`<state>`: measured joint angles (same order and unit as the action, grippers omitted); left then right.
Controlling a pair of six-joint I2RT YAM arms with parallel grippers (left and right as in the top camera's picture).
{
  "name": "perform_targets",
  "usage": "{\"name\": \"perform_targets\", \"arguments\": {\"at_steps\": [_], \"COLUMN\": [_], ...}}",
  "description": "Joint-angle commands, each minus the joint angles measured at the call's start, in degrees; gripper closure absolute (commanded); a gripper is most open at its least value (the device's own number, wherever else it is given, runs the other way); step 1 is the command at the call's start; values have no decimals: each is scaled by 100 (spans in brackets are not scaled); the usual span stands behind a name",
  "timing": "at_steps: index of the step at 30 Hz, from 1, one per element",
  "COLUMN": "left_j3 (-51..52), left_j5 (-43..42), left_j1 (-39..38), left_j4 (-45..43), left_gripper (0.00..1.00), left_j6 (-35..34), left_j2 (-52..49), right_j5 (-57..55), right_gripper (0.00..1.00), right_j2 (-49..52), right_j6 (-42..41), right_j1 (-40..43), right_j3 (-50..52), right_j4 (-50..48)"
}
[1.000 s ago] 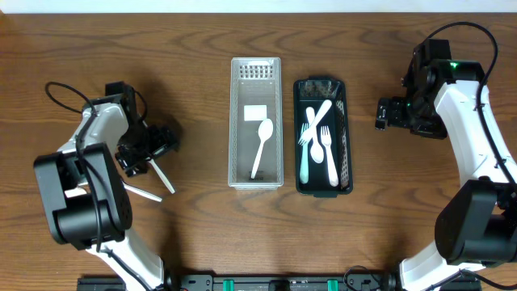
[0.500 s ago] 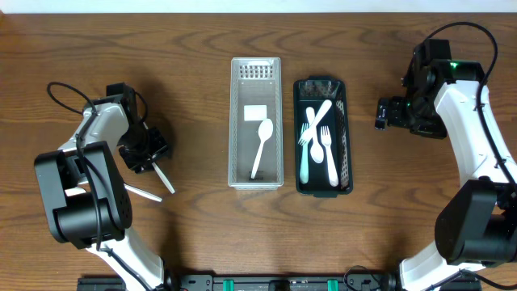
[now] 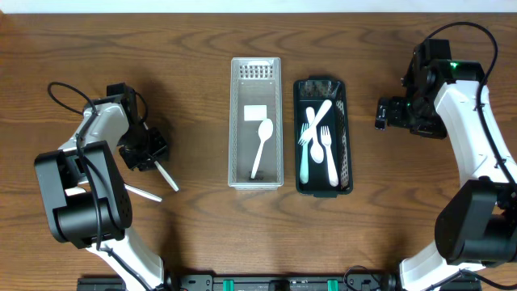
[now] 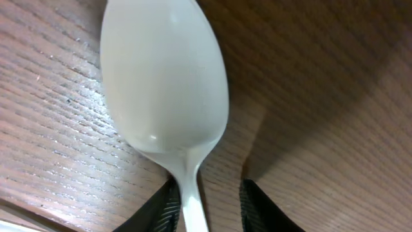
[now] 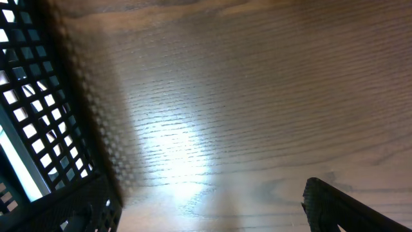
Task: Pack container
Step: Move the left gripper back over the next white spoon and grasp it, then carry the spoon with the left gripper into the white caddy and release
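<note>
A white plastic spoon [image 4: 164, 77] lies bowl-up on the wooden table, its handle running back between the jaws of my left gripper [image 4: 209, 206]. The left finger [image 4: 161, 212] touches the handle; the right finger [image 4: 264, 209] stands a little off it, so the jaws are narrowed but still open. From overhead, the left gripper [image 3: 145, 150] is low over the spoon [image 3: 167, 178] at the table's left. The white basket [image 3: 239, 121] holds one spoon [image 3: 261, 145]. The black basket [image 3: 345, 153] holds several white utensils. My right gripper [image 3: 380, 113] hangs open and empty beside the black basket.
Another white utensil [image 3: 142, 193] lies on the table just in front of the left gripper. In the right wrist view the black basket's mesh wall [image 5: 38, 129] fills the left side, with bare wood to the right of it.
The left jaws have narrowed around the spoon's handle, and the gripper has stayed in place. The right arm has not moved.
</note>
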<state>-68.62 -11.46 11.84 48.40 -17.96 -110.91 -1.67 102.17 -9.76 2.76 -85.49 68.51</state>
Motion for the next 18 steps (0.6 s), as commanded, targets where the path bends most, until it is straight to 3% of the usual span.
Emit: {"name": "perform_targets", "arguments": {"at_steps": [1, 5, 18], "left_j3": [15, 15, 15], "left_j5": [9, 11, 11], "left_j1": [-9, -9, -9], "left_j4": [31, 31, 31], "left_gripper": [69, 78, 93], "left_j6": [28, 28, 31], "left_j2": [-107, -107, -107], "right_j5": [24, 24, 24], "right_gripper": [1, 1, 1], "right_j2": [-55, -55, -55], "right_j6": [85, 85, 85], "right_j1": [-59, -59, -59], "right_j3": [2, 2, 2], "right_j4": [0, 2, 2]}}
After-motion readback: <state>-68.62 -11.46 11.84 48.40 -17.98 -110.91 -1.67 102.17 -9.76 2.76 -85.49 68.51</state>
